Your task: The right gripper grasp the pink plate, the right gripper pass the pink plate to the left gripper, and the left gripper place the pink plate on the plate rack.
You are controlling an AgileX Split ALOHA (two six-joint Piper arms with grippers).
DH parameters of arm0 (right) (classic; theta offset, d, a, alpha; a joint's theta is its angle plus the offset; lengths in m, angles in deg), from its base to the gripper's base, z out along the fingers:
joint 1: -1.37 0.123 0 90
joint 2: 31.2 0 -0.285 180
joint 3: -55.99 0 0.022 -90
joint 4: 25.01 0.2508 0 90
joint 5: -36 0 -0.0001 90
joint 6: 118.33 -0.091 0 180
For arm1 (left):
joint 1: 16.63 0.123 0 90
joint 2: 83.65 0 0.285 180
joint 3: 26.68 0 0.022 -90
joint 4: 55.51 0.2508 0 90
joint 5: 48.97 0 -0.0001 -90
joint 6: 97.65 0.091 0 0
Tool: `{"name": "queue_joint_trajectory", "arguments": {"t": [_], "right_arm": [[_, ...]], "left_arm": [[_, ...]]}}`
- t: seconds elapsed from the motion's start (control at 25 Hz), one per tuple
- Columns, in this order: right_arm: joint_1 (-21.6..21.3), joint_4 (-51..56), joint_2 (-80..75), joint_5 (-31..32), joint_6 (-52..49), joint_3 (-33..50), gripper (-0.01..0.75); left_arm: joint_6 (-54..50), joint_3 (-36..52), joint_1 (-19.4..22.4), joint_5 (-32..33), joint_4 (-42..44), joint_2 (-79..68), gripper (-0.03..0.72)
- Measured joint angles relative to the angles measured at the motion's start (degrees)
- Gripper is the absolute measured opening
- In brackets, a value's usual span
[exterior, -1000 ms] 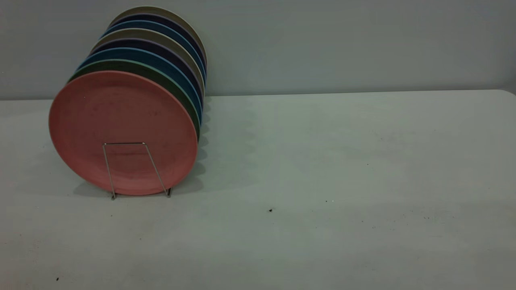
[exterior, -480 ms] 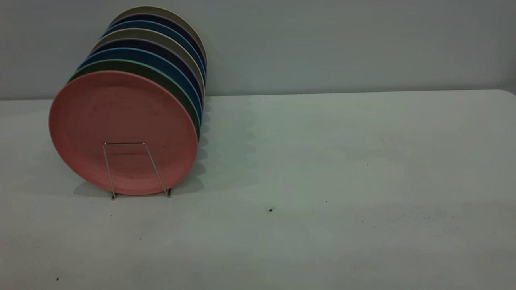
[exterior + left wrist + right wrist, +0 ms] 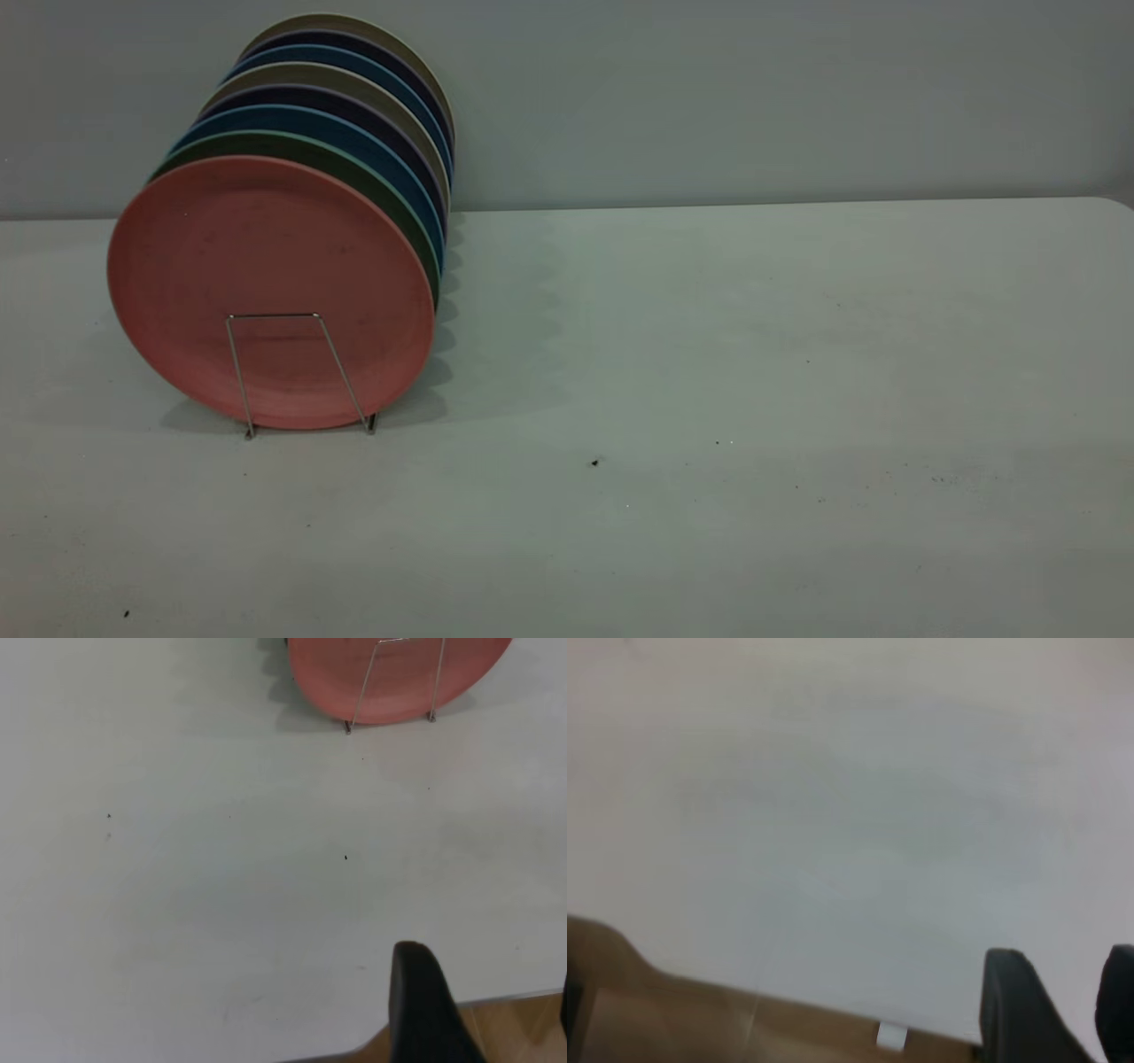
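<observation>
1. Checking the exterior view first: the pink plate [image 3: 270,292] stands on edge in the plate rack [image 3: 297,372], at the front of the row, behind the front wire loop. Neither arm shows here. I see no plate lying loose on the worktop [image 3: 753,354].
2. Count, exterior view: eight plates in the rack. One pink, one green plate [image 3: 376,182] right behind it, then two blue, two dark navy and two beige farther back. One rack, of which I can make out only the front loop.
3. Left wrist view: the left pincer [image 3: 487,970] hangs over the worktop's near edge, well apart from the rack. Its fingers are spread and hold nothing. The pink plate's lower part and the wire loop are in sight far ahead.
4. Right wrist view: the right pincer [image 3: 1061,952] is also at the worktop's edge. A gap shows between its fingers and nothing is in them. No plate is visible here.
5. Judgement: grasp, handover and placement look done, and both arms look pulled clear. I judge that the next move calls only for parking, with no further contact with the rack.
</observation>
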Motion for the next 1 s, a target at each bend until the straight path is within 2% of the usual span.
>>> {"name": "queue_joint_trajectory", "arguments": {"t": [0.24,1.0], "right_arm": [[0.0,0.0,11.19,0.38,0.0,0.0,0.239],[0.0,0.0,11.31,0.51,0.08,0.0,0.239]], "left_arm": [[0.02,0.0,0.0,0.0,0.0,0.0,0.406],[0.02,0.0,0.0,0.0,0.0,0.0,0.406]]}}
